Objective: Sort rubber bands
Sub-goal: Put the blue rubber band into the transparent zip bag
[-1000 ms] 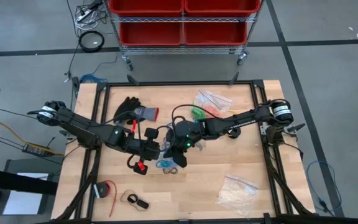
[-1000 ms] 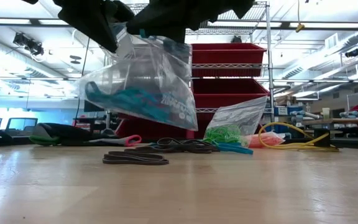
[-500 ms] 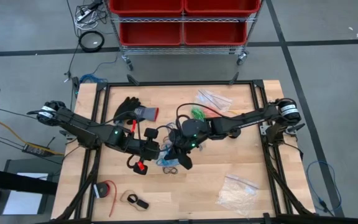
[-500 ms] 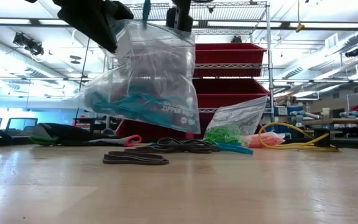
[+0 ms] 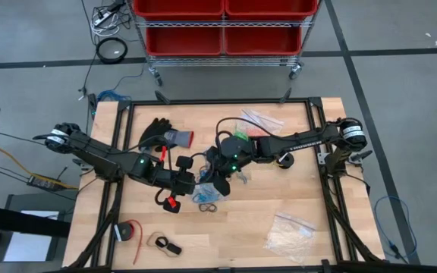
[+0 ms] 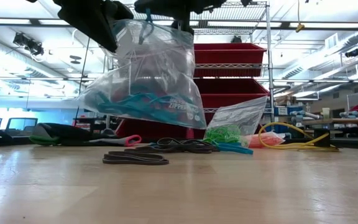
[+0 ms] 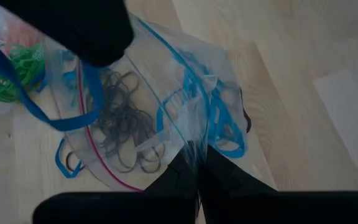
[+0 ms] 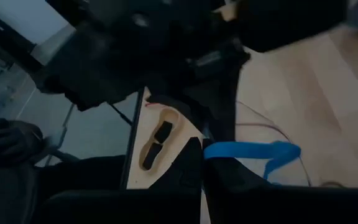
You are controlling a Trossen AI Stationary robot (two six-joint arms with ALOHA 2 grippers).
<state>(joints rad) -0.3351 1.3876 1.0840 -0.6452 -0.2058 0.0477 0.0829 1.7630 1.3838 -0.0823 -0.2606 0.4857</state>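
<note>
Two arms: both dark arms meet over the middle of the wooden worktop, the left one reaching in from the left edge, the right one from the right edge.
Left gripper: its fingers are clenched on the edge of a clear plastic zipper bag with a red seal line, pinched between the two dark tips in the left wrist view.
Right gripper: its fingers are clamped on a flat blue rubber band and hang just beside the left gripper, above the raised bag's mouth.
Bag contents: blue loops lie inside the bag, which hangs clear of the worktop in the low view.
Rubber bands on the worktop: a small cluster of dark grey bands lies under the bag near the worktop's middle; a heap of green bands sits toward the far edge, with dark flat bands nearer the camera in the low view.
Other bags: one clear bag of whitish pieces lies near the near right corner; another clear bag lies by the far edge.
Black glove with grey and red cuff: near the far left corner.
</note>
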